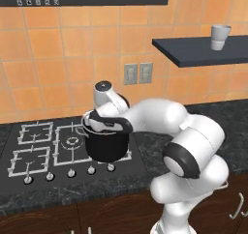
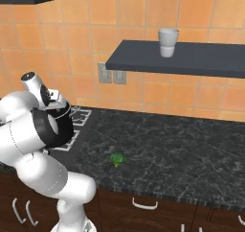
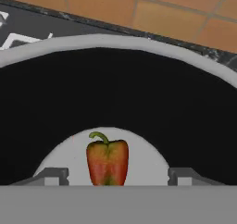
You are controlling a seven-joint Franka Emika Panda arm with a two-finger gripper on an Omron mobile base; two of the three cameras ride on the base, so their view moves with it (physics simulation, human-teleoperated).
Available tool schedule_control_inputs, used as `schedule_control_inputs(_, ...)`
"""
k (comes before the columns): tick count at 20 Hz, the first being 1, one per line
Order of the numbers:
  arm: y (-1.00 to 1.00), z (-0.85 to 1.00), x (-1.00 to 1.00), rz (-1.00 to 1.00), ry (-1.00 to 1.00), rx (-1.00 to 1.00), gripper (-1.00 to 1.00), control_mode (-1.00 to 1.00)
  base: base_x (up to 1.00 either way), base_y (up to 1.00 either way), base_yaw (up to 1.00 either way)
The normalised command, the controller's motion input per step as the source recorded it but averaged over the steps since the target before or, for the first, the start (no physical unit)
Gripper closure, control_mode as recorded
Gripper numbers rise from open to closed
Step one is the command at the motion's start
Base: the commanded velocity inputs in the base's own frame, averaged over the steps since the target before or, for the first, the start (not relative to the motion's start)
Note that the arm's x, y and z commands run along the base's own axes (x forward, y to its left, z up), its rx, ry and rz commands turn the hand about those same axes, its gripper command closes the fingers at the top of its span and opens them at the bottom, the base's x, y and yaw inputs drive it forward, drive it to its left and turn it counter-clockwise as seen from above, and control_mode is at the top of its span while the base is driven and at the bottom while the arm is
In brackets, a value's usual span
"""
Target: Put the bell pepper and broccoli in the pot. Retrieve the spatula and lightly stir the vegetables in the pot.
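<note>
Bell pepper lies apparently free inside pot, pincer spread.

Kitchen — stove, tiled wall

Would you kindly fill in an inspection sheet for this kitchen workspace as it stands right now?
Surface: dark speckled counter with a gas hob.
Job's things: black pot on the hob; bell pepper in the pot, between the fingertips, apparently loose; broccoli on the counter, outside the pot; spatula nothing seen.
Clutter: nothing seen.
Grippers: gripper open above the pot's mouth.
Cables: nothing seen.
Surroundings: white cup on wall shelf; orange tiles, wall outlets.
</note>
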Motion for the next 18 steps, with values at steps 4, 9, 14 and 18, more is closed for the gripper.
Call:
schedule_control_inputs(4,-0.21,0.33,-0.06,0.0,-0.01,0.04,-1.0,-1.0,0.0,0.0,0.0)
schedule_control_inputs(9,-0.42,0.97,-0.74,0.0,-0.14,0.1,-1.0,-1.0,0.0,0.0,0.0)
schedule_control_inputs(14,-0.93,0.71,-0.95,-0.03,-0.05,0.15,-1.0,-1.0,0.0,0.0,0.0)
schedule_control_inputs(18,-1.0,0.01,-0.66,-0.11,0.01,0.09,-1.0,-1.0,0.0,0.0,0.0)
